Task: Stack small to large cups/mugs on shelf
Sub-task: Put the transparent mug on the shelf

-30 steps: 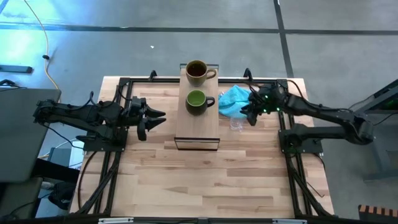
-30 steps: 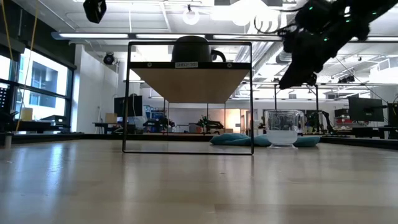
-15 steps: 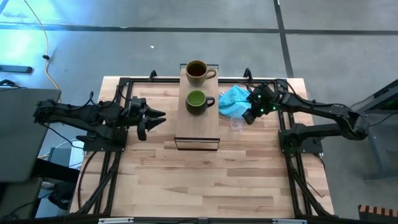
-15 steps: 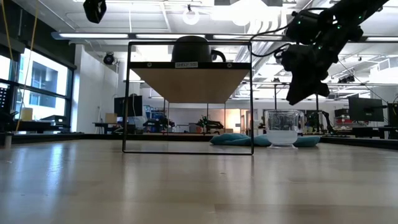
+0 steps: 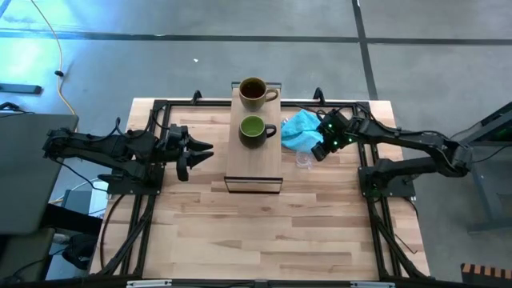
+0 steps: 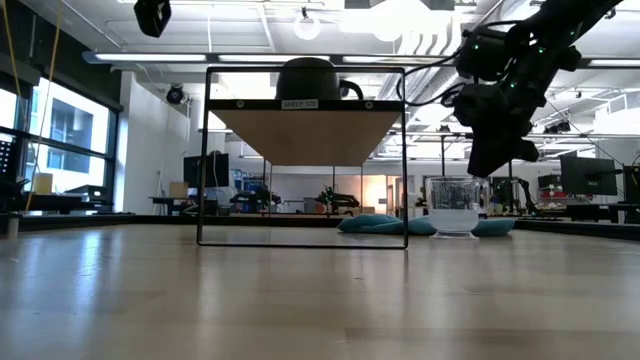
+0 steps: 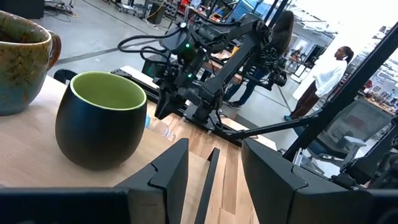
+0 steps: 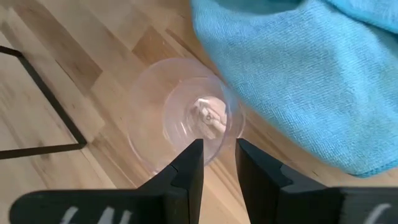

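clear glass, a tiny cup (image 8: 184,121), stands on the pale wooden tabletop (image 5: 264,232) just beside a crumpled turquoise cloth (image 5: 300,128), with the right gripper (image 8: 216,155) poised directly over it, fingers a narrow gap apart and holding nothing. on the long light-wood shelf (image 5: 254,164), a dark green handled mug (image 5: 254,130) sits ahead of a brown-tan handled mug (image 5: 254,91). the left gripper (image 5: 198,154) waits left of the shelf, fingers parted and empty.

Turquoise cloth (image 5: 301,128), green-lined mug (image 5: 254,130)
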Available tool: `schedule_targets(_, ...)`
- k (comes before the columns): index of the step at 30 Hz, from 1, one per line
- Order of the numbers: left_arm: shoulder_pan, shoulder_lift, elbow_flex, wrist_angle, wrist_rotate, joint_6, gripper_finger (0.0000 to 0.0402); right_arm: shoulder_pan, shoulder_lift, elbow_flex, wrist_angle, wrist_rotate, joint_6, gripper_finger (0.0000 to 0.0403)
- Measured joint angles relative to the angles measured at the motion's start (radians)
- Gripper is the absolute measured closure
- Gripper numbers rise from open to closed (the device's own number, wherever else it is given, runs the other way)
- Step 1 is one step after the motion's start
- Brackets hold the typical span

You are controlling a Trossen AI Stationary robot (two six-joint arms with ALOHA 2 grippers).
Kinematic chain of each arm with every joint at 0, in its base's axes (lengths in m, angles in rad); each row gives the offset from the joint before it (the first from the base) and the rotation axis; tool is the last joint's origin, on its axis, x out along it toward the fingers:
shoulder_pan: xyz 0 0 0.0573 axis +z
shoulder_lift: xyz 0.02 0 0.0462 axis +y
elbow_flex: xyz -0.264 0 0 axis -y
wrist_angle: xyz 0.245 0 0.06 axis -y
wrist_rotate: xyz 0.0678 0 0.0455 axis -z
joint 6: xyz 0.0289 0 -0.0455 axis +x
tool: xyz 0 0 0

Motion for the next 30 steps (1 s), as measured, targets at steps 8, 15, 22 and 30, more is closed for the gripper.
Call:
schedule_targets(8, 0.000, 0.000, 0.000, 0.000, 0.000, -0.005, 0.0263, 0.018, 0.036, 0.000, 0.029, -0.001, -0.001, 0.0321)
schedule_targets(15, 0.000, 0.000, 0.000, 0.000, 0.000, -0.005, 0.0263, 0.018, 0.060, 0.000, 0.034, 0.000, -0.001, 0.0321)
schedule_targets(22, 0.000, 0.000, 0.000, 0.000, 0.000, -0.005, 0.0263, 0.018, 0.060, 0.000, 0.036, 0.010, -0.002, 0.0321)
schedule_targets(30, 0.000, 0.000, 0.000, 0.000, 0.000, -0.006, 0.0263, 0.018, 0.060, 0.000, 0.037, 0.034, -0.003, 0.0338)
